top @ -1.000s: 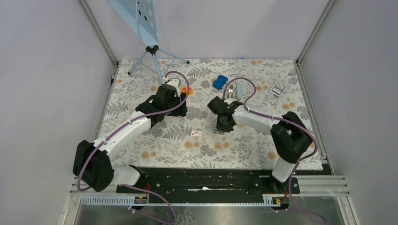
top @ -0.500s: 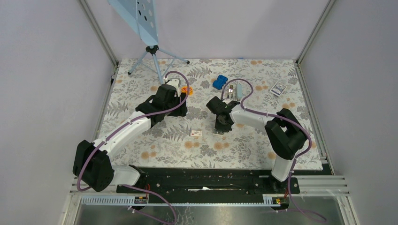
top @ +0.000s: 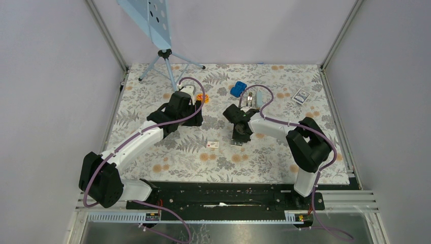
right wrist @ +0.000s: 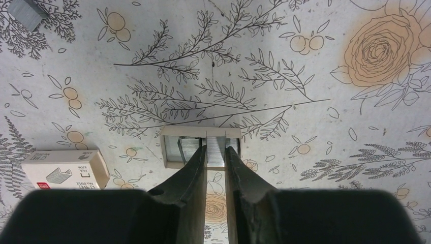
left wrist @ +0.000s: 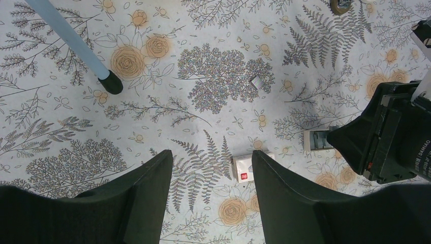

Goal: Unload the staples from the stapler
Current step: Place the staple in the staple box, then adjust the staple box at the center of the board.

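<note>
My right gripper (right wrist: 215, 151) is shut on the staples (right wrist: 215, 142), a narrow silvery strip pinched between its fingertips. It holds them at a small open tray (right wrist: 170, 150) that has more staple strips in it. In the top view this gripper (top: 237, 140) points down at the tray, near the middle of the table. The grey stapler (top: 253, 99) lies behind it, further back on the table. Another short grey strip (right wrist: 23, 10) lies loose on the cloth. My left gripper (left wrist: 212, 155) hangs open above the cloth with nothing between its fingers.
A small white box (top: 212, 145) with an orange mark lies left of the tray. A blue object (top: 238, 89), an orange item (top: 203, 96) and a small card (top: 302, 96) sit toward the back. A tripod (top: 165, 63) stands at the back left. Walls enclose the table.
The right arm's elbow has shifted a little to the left while its gripper stays at the tray. The left arm has not moved.
</note>
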Robot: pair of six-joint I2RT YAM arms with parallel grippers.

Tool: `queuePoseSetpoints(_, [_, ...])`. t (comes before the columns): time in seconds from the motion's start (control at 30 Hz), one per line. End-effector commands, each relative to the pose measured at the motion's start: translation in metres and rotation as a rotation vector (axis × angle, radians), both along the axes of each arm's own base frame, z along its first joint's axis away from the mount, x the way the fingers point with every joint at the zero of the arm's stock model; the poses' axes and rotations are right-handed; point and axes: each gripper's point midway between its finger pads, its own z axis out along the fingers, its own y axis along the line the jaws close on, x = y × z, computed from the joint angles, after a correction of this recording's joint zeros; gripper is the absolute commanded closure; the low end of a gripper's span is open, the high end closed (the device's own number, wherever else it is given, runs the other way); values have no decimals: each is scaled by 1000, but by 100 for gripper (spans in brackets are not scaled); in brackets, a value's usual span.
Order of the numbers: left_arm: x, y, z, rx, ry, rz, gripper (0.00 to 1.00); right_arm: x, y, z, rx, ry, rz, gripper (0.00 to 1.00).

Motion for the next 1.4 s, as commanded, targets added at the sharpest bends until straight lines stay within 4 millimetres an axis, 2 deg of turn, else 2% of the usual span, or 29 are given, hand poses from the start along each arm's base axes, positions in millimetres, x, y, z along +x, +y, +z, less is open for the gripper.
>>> queuePoseSetpoints(0.0, [5, 3, 12, -13, -49, 10, 37, 7, -2, 17, -1, -33, -7, 78])
queuePoseSetpoints(0.4, [4, 2, 12, -16, -48, 6, 37, 2, -2, 12, 4, -11, 1, 76])
queuePoseSetpoints(0.63, [4, 2, 12, -15, -46, 6, 37, 4, 2, 18, 24, -25, 1, 69])
queuePoseSetpoints(0.9, [4, 2, 12, -16, -47, 5, 37, 7, 7, 25, 50, -36, 5, 69])
queuePoseSetpoints(1.2, [4, 2, 12, -16, -50, 10, 37, 10, 5, 50, 76, -95, 21, 65])
queuePoseSetpoints(1.37, [4, 4, 13, -11, -53, 16, 37, 14, -6, 60, 26, -136, 67, 62])
